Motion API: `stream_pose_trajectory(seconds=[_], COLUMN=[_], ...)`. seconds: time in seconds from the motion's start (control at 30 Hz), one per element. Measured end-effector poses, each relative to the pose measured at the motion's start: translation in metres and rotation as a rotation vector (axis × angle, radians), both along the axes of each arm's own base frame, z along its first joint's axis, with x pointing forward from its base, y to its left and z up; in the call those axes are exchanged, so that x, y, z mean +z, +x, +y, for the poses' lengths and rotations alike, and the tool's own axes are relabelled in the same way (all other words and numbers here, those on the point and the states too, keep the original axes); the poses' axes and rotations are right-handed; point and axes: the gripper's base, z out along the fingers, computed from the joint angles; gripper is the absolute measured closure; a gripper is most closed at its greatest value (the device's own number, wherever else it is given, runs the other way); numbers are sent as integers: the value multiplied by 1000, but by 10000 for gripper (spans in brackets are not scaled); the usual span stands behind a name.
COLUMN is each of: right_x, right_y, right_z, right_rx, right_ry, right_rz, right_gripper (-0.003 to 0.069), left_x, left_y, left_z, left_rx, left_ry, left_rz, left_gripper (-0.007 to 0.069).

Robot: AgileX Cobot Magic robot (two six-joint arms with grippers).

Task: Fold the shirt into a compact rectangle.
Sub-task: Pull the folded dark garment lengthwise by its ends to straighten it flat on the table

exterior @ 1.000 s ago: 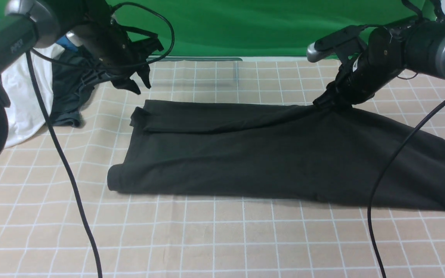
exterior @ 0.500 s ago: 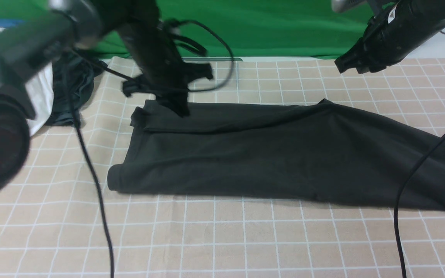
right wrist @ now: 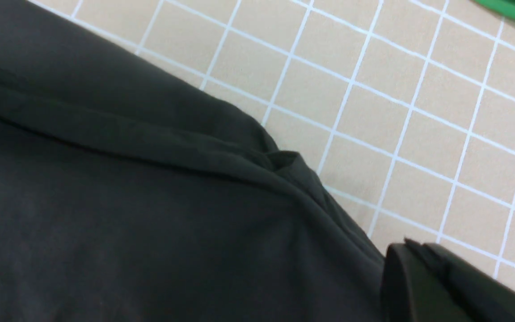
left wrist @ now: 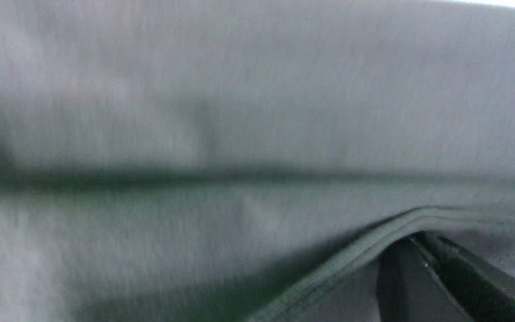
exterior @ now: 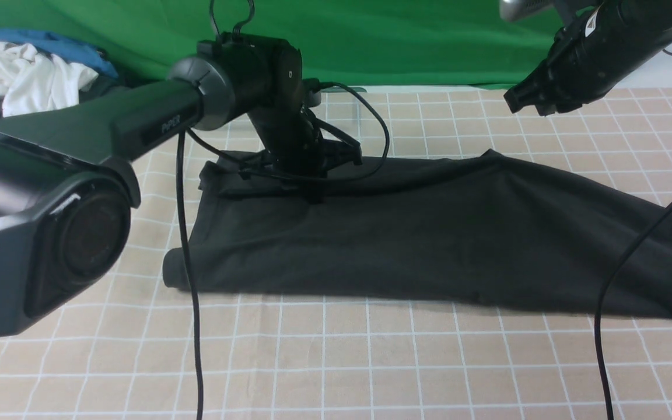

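Note:
The black shirt (exterior: 429, 233) lies folded in a long band across the checked cloth, its print hidden. My left gripper (exterior: 312, 195) is shut, with its tip down on the shirt's far edge, left of the middle. In the left wrist view a stitched hem (left wrist: 356, 252) arches over the tip of the left gripper (left wrist: 411, 243), and blurred shirt fabric (left wrist: 239, 112) fills the rest. My right gripper (exterior: 515, 105) hangs shut and empty above the table's far right. In the right wrist view the shirt (right wrist: 105, 201) lies below the right gripper (right wrist: 407, 248) without touching it.
A white garment (exterior: 15, 76) and a blue cloth (exterior: 50, 41) are piled at the far left. A green backdrop (exterior: 417, 41) closes the back. The tan checked cloth (exterior: 336, 361) covers the table. Black cables (exterior: 190, 291) hang from both arms.
My left arm swung in from the far left and came down on the shirt's far edge, shutting on the way. My right gripper let go of the shirt, rose to the right and shut.

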Motion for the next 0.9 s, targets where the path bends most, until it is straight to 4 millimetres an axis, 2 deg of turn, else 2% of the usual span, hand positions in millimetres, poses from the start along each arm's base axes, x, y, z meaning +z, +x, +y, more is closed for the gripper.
stream_pose_trajectory(seconds=[0.2,0.3,0.4,0.57,0.63,0.7,0.73,0.8,0.87,0.9], right_x=[-2,-4,-4,17,30,36,44,47,43,42], right_y=[-2,-6,-10,-27,-36,-41,-48,-57,-64,-64], right_z=[-1,-2,-3,-10,-17,-24,-35,-56,-73,-75], right_rx=[1,14,16,20,6,-11,-37,-96,-143,-149], right_ry=[-10,-33,-48,-67,-69,-69,-69,-69,-70,-69], right_rz=[28,72,114,139,145,156,163,194,229,233], right_gripper=[623,623,623,623,623,623,623,623,623,623], left_x=[5,22,48,104,126,136,148,153,147,142], left_y=[20,23,21,2,-10,-15,-22,-35,-46,-48], left_z=[-4,-3,1,14,19,20,21,19,20,20], left_rx=[-1,0,-14,-9,-1,1,-3,-28,-41,-41], left_ry=[-32,-17,37,114,119,112,89,41,16,18], left_rz=[-211,-210,-191,-160,-141,-139,-142,-112,-58,-41], left_gripper=[612,612,612,612,612,612,612,612,612,612])
